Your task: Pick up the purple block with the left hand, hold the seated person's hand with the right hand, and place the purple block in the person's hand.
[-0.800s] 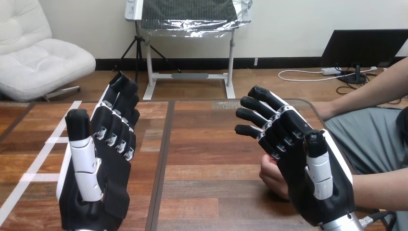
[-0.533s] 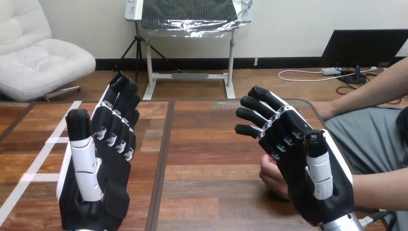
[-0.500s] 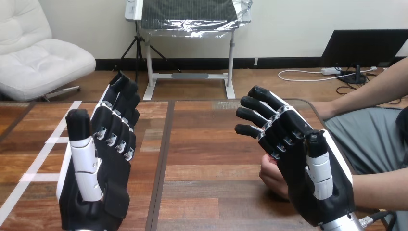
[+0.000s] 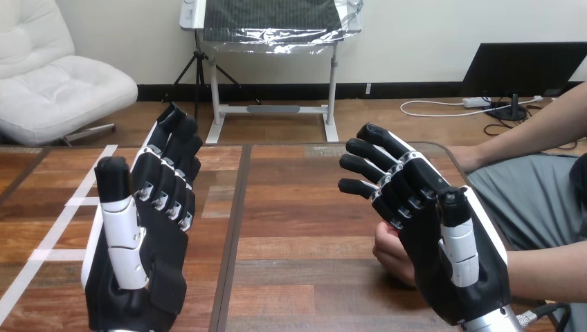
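Over the left half of the wooden table (image 4: 304,200), hovering: left hand (image 4: 142,235), standing upright, fingers (image 4: 169,159) straight and lying close together, thumb standing off to one side, carrying nothing.

Over the right half, hovering: right hand (image 4: 450,242), fingers relaxed, slightly bent and fanned apart, closing on nothing.

Just behind the right hand, resting low by the table's surface: the person's hand (image 4: 392,253), loosely curled, partly covered by the robot's palm. Touching or apart: not telling from this angle. Not curling any robot finger round it.

Whereabouts of the purple block: not to be made out; possibly being screened by one of the raised hands, offering that as a guess only.

Handling, judging from the task's wording alone: probably being light, stiff and flat-faced, not fragile; perhaps smooth enough to be slipping under a loose pinch. Best taking by two opposite faces, thumb against fingers, near the middle, leaving the underside free for setting down into a palm.

Stage, judging: standing at the very start; pick-up not yet begun, hold on the person's hand not yet made.

Risks, judging: pinching at a corner and twisting the block out; pressing the right hand down too hard on the person's hand.
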`<move>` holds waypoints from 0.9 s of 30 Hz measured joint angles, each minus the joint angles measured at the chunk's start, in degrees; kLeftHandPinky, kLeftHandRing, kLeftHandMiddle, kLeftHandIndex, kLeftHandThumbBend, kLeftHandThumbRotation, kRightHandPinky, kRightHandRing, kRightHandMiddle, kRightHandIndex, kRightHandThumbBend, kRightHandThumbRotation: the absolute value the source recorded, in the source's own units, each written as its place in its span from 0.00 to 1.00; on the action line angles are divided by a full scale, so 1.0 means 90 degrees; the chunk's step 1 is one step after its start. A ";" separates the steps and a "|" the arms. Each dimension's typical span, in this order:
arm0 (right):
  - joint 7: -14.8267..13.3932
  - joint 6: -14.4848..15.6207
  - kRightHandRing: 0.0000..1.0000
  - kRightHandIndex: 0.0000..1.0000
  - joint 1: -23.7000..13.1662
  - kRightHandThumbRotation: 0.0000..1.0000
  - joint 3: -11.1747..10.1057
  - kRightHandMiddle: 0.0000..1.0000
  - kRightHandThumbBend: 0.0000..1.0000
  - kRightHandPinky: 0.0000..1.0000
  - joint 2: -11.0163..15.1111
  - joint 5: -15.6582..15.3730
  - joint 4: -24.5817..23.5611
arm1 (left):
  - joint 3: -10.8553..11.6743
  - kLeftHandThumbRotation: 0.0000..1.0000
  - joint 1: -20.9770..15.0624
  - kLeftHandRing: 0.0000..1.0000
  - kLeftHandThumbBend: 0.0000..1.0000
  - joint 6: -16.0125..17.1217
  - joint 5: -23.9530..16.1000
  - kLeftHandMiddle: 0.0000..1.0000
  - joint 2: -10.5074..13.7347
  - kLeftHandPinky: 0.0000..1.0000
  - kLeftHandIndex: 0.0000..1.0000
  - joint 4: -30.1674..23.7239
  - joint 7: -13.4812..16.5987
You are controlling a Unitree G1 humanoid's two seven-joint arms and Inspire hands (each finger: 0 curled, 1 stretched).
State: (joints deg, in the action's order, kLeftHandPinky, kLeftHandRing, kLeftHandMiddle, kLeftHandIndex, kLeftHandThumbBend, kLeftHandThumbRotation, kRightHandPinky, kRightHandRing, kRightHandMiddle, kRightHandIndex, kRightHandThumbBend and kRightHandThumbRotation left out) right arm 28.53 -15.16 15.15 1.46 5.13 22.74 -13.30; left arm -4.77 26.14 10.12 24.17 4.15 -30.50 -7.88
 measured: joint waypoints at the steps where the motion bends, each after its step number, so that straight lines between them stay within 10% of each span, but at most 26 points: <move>1: 0.0000 0.0000 0.85 0.86 0.0000 0.82 0.0000 0.85 0.88 0.79 0.0000 0.0000 0.0000 | 0.0000 0.97 0.0000 0.96 0.73 0.0000 0.0000 0.94 0.0000 1.00 0.92 0.0000 0.0000; 27: -0.0006 0.0000 0.85 0.85 0.0000 0.81 0.0001 0.85 0.88 0.78 -0.0008 -0.0006 0.0000 | 0.0135 0.97 -0.0008 0.94 0.73 0.0180 -0.0585 0.94 0.0026 1.00 0.93 0.0079 0.0009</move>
State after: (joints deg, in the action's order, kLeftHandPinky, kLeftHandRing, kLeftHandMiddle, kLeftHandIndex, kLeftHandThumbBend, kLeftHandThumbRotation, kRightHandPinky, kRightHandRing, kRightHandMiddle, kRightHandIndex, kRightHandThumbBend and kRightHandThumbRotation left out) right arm 28.48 -15.16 15.14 1.47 5.06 22.69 -13.30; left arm -3.55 26.07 11.74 18.91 4.38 -29.78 -7.79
